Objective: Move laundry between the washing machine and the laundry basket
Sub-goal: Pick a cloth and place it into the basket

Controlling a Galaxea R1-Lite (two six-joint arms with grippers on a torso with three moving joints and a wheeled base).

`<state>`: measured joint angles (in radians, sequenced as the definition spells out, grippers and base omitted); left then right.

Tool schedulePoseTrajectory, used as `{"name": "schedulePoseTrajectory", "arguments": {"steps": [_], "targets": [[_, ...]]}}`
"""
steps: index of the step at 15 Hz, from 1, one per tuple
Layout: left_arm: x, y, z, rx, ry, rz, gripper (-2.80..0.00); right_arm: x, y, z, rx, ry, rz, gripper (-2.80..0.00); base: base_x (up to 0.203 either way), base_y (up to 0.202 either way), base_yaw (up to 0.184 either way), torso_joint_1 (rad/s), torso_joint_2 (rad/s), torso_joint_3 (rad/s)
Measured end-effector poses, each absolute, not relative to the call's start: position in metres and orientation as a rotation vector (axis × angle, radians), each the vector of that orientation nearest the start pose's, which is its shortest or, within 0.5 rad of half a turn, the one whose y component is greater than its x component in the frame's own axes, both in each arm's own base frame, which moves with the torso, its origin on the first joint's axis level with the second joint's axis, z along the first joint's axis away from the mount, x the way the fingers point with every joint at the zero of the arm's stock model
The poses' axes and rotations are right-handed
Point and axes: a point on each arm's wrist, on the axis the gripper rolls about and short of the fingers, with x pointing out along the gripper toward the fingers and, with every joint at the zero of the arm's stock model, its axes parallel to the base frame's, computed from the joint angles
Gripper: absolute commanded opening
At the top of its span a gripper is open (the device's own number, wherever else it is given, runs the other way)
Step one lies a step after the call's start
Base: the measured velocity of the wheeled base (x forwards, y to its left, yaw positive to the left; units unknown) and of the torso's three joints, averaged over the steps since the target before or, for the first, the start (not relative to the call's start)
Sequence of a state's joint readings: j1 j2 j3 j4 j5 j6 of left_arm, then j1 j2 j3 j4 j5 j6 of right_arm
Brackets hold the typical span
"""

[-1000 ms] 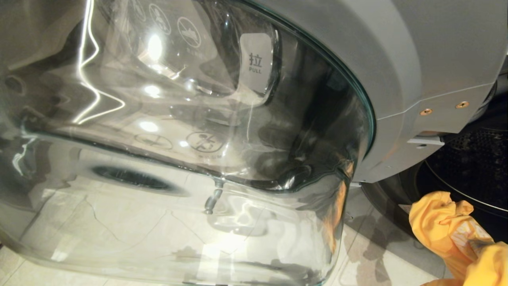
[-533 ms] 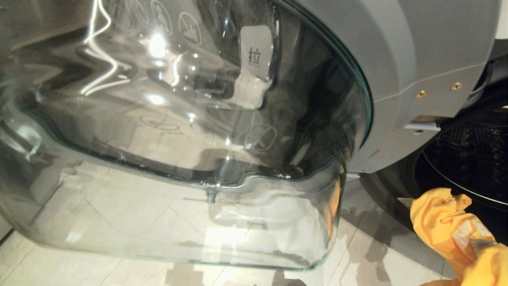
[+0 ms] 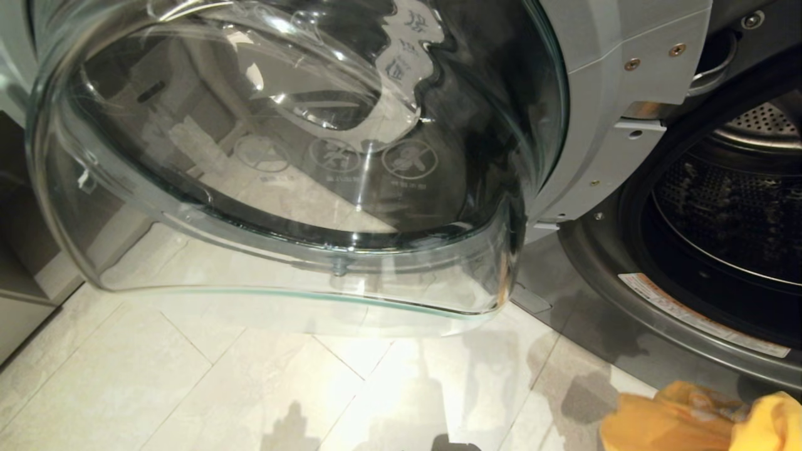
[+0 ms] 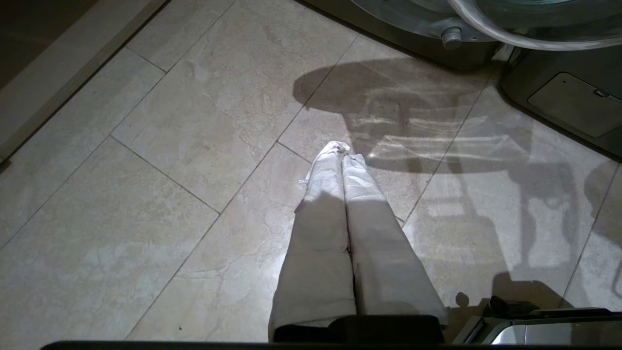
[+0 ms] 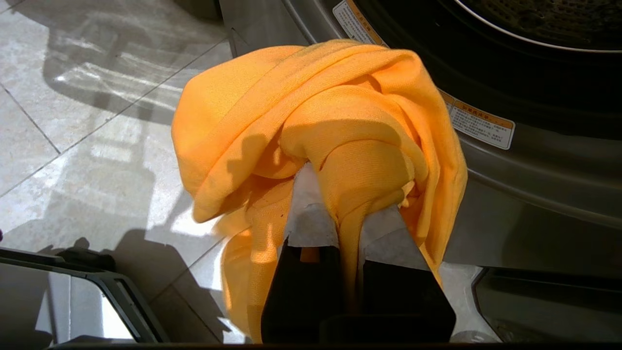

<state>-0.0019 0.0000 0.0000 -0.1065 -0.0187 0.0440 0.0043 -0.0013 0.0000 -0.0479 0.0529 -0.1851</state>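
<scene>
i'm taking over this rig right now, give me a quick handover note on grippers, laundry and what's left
Right gripper: shut on the yellow-orange garment, held low in front of the washing machine's open mouth.
Left gripper: shut, empty, hanging over the tiled floor near the machine's base.
Washing machine: glass door swung wide open, perforated drum exposed; no clothes visible in the part of the drum that shows.
Laundry basket and other garments: not in view.
Done: one garment gripped.
Left: whether it is going into the drum or out to the basket cannot be told from here; finish that transfer, then handle the remaining pieces.
</scene>
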Motion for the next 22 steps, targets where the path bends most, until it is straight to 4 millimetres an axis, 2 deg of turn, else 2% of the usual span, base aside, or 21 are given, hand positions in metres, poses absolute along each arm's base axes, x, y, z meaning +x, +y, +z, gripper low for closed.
{"name": "schedulePoseTrajectory", "arguments": {"steps": [4, 22], "targets": [[-0.0234, -0.0004, 0.0863, 0.045, -0.107, -0.018, -2.8, -0.0231, 0.0011, 0.0806, -0.185, -0.056, 0.051, -2.8, 0.001, 0.004, -0.057, 0.002, 0.0, 0.001], [-0.0234, -0.0003, 0.0864, 0.042, -0.107, -0.017, -2.8, -0.0231, 0.001, 0.081, -0.185, -0.061, 0.049, -2.8, 0.001, 0.007, -0.175, 0.002, 0.0, 0.003]]}}
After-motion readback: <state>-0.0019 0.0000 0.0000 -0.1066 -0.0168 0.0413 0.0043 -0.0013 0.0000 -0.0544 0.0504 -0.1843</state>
